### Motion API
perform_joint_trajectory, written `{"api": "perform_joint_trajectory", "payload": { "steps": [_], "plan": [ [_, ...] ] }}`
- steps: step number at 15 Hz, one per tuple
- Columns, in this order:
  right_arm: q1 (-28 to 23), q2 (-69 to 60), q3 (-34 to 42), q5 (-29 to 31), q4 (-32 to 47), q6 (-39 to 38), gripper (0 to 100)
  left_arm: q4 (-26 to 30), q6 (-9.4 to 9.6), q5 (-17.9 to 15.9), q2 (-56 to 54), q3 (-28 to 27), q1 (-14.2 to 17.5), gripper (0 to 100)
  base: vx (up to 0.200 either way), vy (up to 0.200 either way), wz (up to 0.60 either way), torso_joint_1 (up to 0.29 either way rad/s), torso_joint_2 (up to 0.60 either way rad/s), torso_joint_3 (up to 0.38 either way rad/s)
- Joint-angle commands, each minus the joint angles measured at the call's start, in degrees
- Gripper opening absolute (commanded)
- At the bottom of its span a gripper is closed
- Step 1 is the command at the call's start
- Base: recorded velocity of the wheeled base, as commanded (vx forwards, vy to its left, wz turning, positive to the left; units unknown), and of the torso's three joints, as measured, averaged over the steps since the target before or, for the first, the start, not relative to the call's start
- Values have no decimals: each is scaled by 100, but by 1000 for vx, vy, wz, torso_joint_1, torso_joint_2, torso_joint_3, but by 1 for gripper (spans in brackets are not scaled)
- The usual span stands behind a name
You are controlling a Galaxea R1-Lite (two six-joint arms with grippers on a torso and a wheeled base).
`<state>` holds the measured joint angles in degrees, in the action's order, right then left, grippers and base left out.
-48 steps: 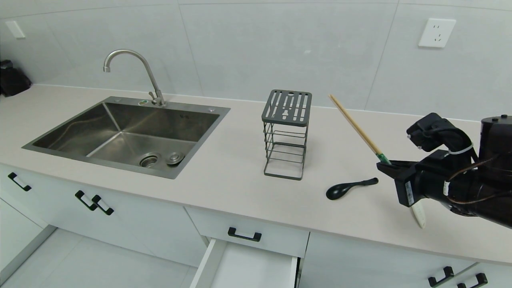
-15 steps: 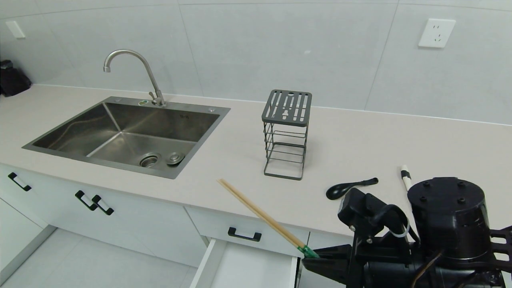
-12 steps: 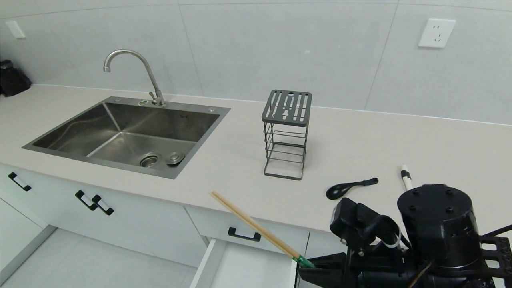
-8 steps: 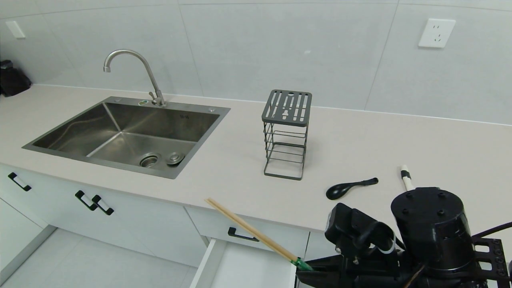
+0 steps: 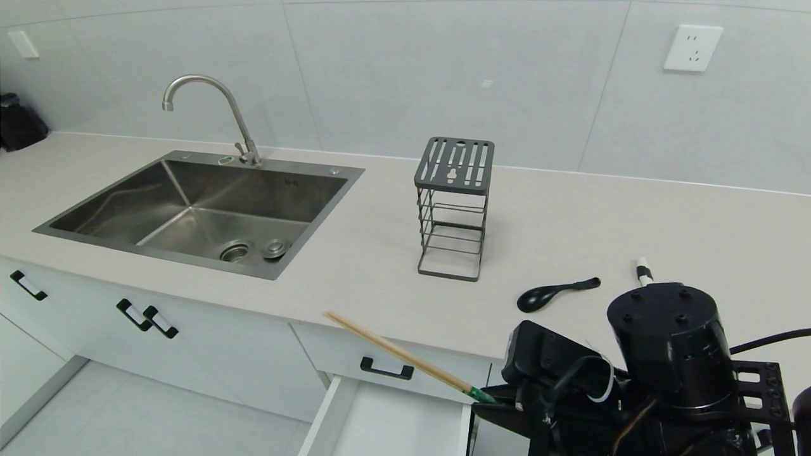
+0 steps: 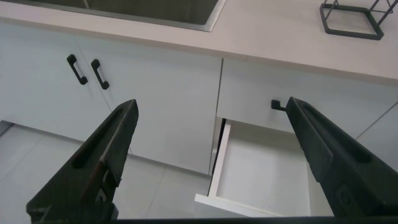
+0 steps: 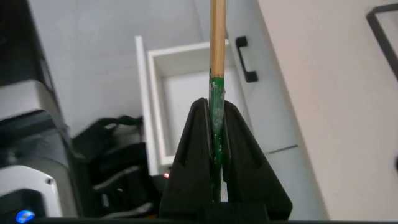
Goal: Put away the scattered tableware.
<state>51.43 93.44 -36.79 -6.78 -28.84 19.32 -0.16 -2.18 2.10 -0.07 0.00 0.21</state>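
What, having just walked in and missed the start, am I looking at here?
The right pincer is shut on a pair of chopsticks by their green ends, holding them above the open drawer under the counter. The left pincer hangs open in front of the cabinets. A black spoon and a white-handled utensil lie on the counter, not yet put away.

My right arm covers most of the white utensil; only its banded end pokes out, perhaps a handle. The open drawer runs off the head view's lower edge, and the chopsticks leave my right wrist view's top edge.
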Motion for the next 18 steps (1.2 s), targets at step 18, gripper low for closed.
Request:
{"api": "perform_joint_trajectory", "payload": {
  "steps": [18],
  "plan": [
    [693, 122, -671, 150, 28, -790, 0, -2, -2, 1, 7, 0, 6, 100, 0, 0, 0, -112, 224, 108]
  ]
}}
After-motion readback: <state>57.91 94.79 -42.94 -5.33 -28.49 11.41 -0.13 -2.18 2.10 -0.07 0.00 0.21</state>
